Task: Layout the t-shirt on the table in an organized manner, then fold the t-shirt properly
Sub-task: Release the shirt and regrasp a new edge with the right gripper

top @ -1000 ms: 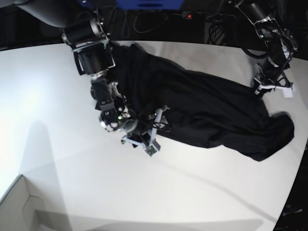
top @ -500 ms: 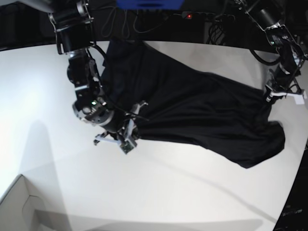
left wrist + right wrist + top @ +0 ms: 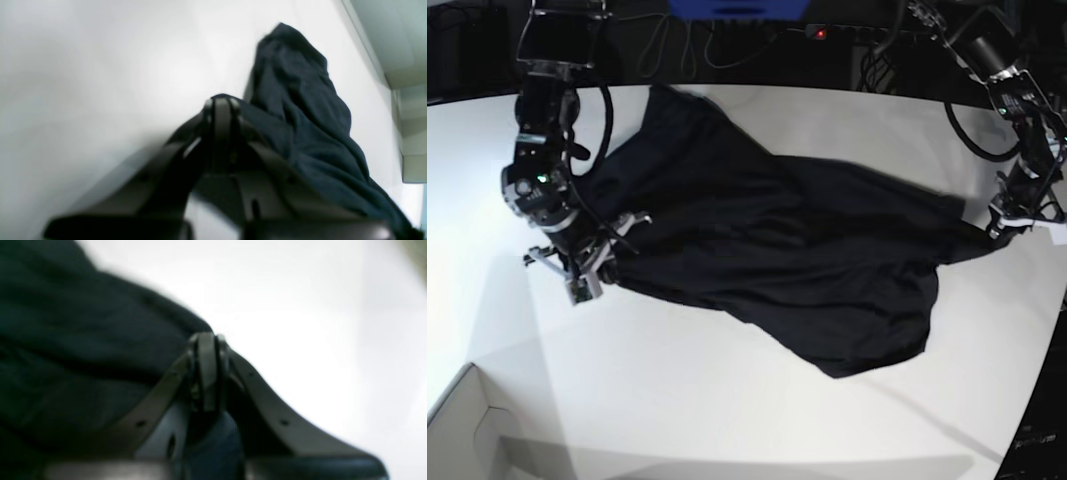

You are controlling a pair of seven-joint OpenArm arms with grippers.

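The black t-shirt (image 3: 777,245) lies stretched across the white table (image 3: 727,400) from left to right, with a loose flap hanging toward the front. My right gripper (image 3: 607,268), on the left in the base view, is shut on the shirt's left edge; the right wrist view shows its jaws closed with dark cloth (image 3: 83,356) beside them. My left gripper (image 3: 999,228), at the right, is shut on the shirt's right corner; the left wrist view shows closed fingers (image 3: 220,113) with cloth (image 3: 300,110) trailing away.
A pale cardboard box (image 3: 467,435) sits at the front left corner. The table's curved edge runs along the right side (image 3: 1042,360). Cables and dark equipment (image 3: 727,30) lie behind the table's far edge.
My right gripper has pulled the shirt's edge further left, and my left gripper has moved right. The shirt is drawn out wider and flatter between them.
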